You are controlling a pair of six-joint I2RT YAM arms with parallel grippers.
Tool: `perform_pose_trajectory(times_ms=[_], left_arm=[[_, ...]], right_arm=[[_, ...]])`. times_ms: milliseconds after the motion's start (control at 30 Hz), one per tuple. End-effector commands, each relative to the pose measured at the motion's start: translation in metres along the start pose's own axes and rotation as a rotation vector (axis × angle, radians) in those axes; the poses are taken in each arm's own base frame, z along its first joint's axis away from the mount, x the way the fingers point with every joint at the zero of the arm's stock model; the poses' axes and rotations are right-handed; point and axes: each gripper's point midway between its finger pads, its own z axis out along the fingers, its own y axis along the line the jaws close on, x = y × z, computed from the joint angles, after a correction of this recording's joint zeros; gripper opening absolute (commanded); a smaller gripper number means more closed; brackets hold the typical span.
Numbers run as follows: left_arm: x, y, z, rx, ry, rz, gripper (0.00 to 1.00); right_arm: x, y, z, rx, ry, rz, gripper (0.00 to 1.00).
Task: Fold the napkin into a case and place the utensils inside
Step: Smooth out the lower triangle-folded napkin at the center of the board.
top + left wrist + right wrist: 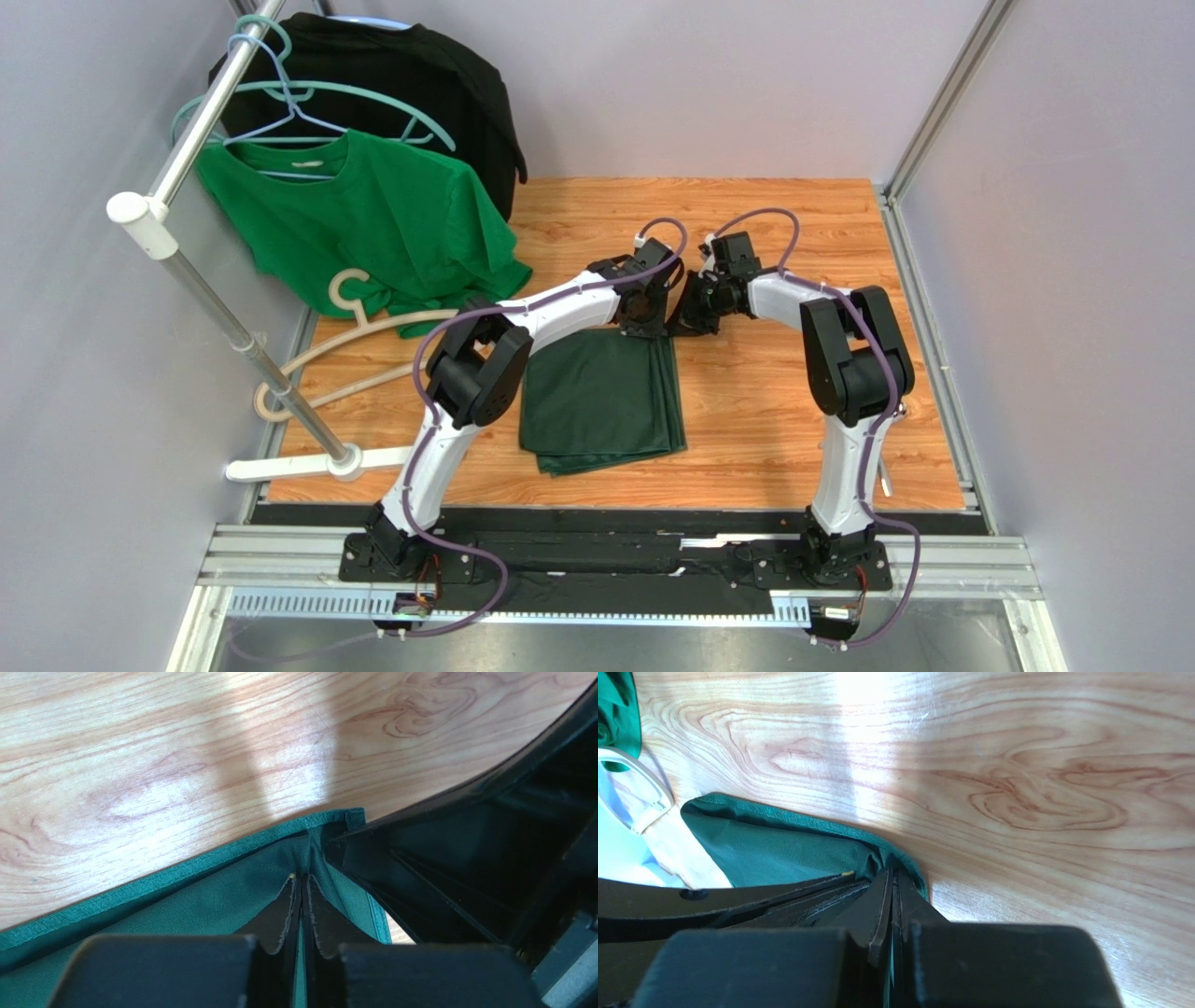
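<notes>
1. Left gripper [302,882] was clenched on the napkin [601,399] at its far hem, with cloth caught in the narrow gap. Right gripper [892,882] was clenched on the napkin's far right corner, just beside the left one.
2. The napkin lay flat on the table [786,420] between the arms, in layers (stacked edges showed along its near side).
3. Step, as I read it: still the folding stage. The far edge was grasped but the fold had not yet been carried over.
4. Next move likely calls for letting go of that edge in place with both grippers.
5. Containers: no case was formed and nothing was inside the napkin. Utensils were partly visible behind the right arm, at the right of the table.
</notes>
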Motion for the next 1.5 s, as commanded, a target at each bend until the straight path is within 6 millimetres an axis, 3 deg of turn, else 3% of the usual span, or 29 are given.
perform_pose_trajectory(times_ms=[0, 167, 400, 633, 900, 1200, 1333, 1467], left_arm=[[-0.007, -0.003, -0.007, 0.013, -0.02, 0.011, 0.05], [-0.022, -0.011, -0.029, 0.045, -0.069, -0.001, 0.0], [-0.032, -0.017, -0.04, 0.057, -0.088, -0.038, 0.0], [-0.029, -0.029, -0.019, 0.089, -0.046, -0.061, 0.0], [-0.035, -0.033, -0.017, 0.108, -0.066, -0.073, 0.0], [-0.029, -0.029, -0.005, 0.093, -0.047, -0.083, 0.0], [-0.035, -0.034, -0.004, 0.115, -0.061, -0.082, 0.0], [-0.036, -0.037, -0.002, 0.124, -0.063, -0.083, 0.0]], right_arm=[[-0.012, -0.003, 0.0, 0.029, -0.035, -0.041, 0.0], [-0.009, -0.006, 0.003, 0.036, -0.022, -0.04, 0.0], [-0.01, -0.003, -0.002, 0.033, -0.032, -0.042, 0.0], [-0.011, 0.001, -0.007, 0.025, -0.037, -0.035, 0.0], [-0.014, 0.007, -0.011, 0.013, -0.045, -0.029, 0.0], [-0.035, 0.02, -0.055, 0.054, -0.117, -0.053, 0.0], [-0.029, 0.015, -0.064, 0.089, -0.116, -0.061, 0.0], [-0.009, 0.004, -0.057, 0.085, -0.078, -0.038, 0.0]])
